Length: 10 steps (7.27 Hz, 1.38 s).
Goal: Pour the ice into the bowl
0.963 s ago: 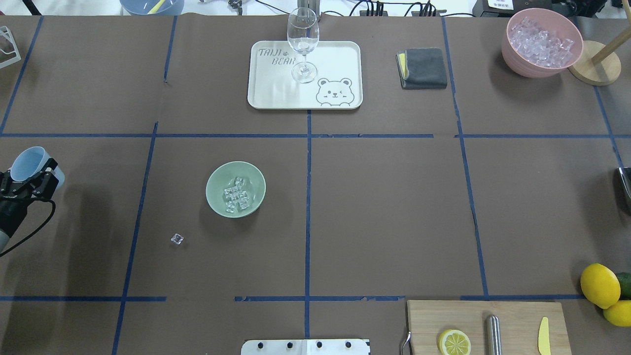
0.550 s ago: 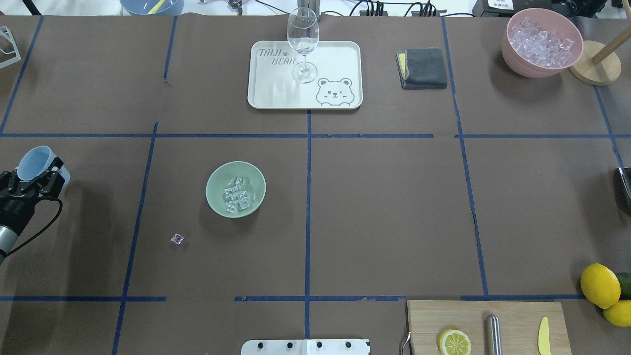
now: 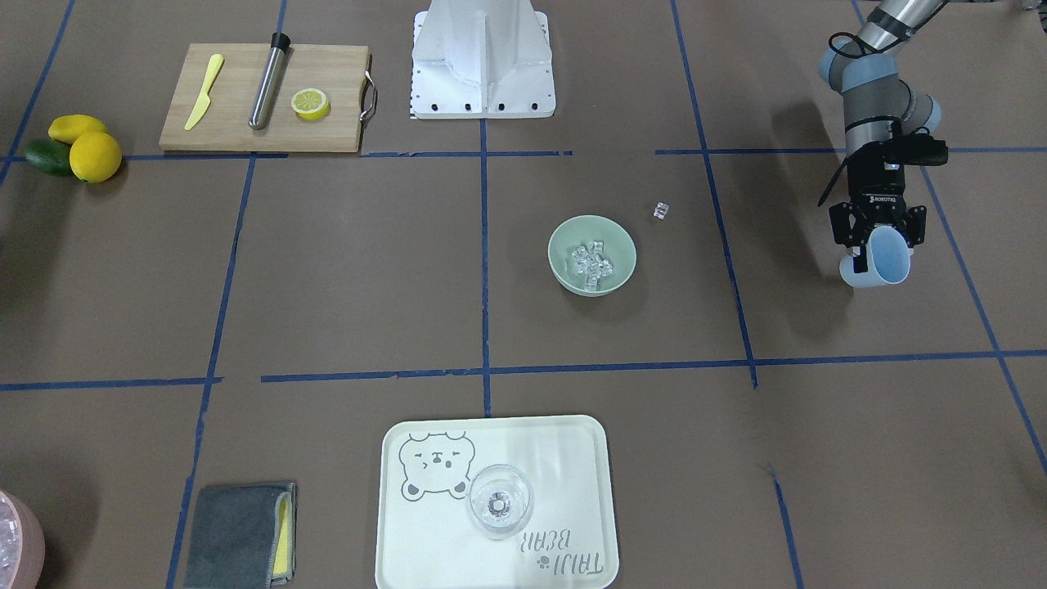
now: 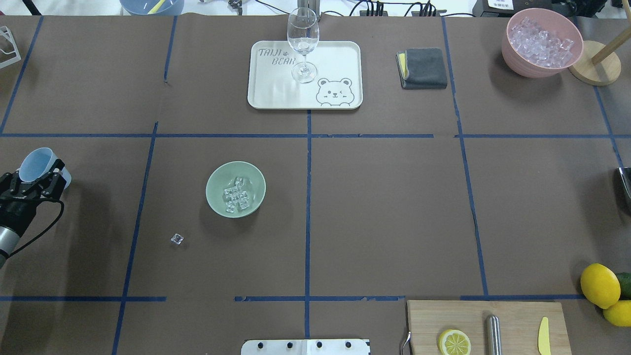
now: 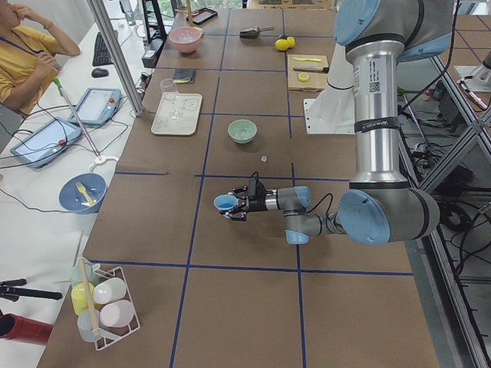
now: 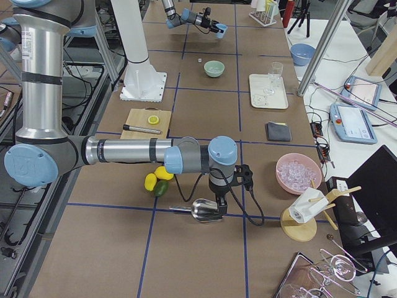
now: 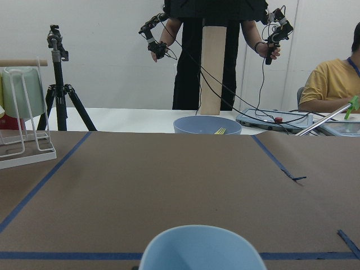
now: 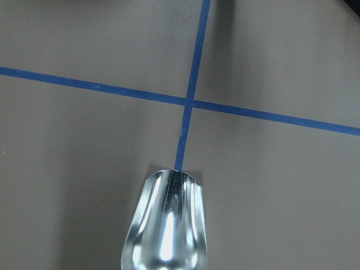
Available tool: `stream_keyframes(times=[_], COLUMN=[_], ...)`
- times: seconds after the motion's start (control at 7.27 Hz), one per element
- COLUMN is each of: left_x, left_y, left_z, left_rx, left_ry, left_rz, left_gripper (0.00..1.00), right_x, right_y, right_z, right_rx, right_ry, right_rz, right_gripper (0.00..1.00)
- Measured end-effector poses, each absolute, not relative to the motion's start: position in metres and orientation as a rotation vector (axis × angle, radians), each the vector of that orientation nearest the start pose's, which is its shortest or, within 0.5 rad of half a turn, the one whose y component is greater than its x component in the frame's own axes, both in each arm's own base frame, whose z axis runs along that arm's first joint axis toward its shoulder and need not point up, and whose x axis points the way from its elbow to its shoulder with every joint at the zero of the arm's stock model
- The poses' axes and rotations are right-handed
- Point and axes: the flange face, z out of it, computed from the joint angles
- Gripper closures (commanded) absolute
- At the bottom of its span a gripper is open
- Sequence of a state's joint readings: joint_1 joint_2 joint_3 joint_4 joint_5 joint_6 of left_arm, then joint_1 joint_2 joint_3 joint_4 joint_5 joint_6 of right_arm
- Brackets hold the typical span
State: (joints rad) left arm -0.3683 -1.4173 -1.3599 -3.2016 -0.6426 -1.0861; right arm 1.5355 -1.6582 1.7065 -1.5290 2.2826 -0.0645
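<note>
Gripping the cup (image 4: 38, 162), left fingers (image 4: 55, 183) barely shifted.

One sage-green bowl (image 4: 217, 181), one pink bowl (image 4: 517, 67), one blue cup (image 4: 35, 164), one wine glass (image 4: 302, 39). Two whole lemons (image 4: 599, 285), one lemon half (image 4: 454, 342), lower right. One loose ice cube (image 4: 177, 239).

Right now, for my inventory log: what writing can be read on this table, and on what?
"TAIJI BEAR": on the tray, beside a bear drawing.
Print on the left claw: too small to read.
Sticker on the left arm: too small to read.
</note>
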Motion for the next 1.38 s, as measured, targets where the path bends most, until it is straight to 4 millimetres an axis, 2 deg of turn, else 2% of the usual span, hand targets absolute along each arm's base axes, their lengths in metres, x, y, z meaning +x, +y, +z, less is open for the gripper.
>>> stream_keyframes(times=[0.14, 0.28, 0.41, 0.69, 1.38], left_x=[0.2872, 0.2892, 0.2909, 0.2921, 0.2881], left_y=[-0.3369, -0.3349, -0.3331, -0.3317, -0.3311], left_z=[0.6472, 0.6489, 0.6505, 0.6519, 0.6472], left_rx=[1.200, 1.197, 1.194, 1.192, 1.224], left_ry=[0.729, 0.730, 0.729, 0.729, 0.721], left_rz=[-0.482, -0.475, -0.469, -0.465, -0.496], left_gripper=[0.32, 0.23, 0.07, 0.01, 0.01], right_x=[0.0520, 0.0520, 0.0520, 0.0518, 0.0519], right_y=[-0.4628, -0.4628, -0.4628, -0.4628, -0.4628], right_z=[0.6333, 0.6334, 0.6334, 0.6334, 0.6331], right_rx=[0.096, 0.096, 0.096, 0.096, 0.096], right_ry=[-0.710, -0.710, -0.710, -0.710, -0.710], right_rz=[-0.127, -0.127, -0.127, -0.128, -0.127], right_gripper=[0.00, 0.00, 0.00, 0.00, 0.00])
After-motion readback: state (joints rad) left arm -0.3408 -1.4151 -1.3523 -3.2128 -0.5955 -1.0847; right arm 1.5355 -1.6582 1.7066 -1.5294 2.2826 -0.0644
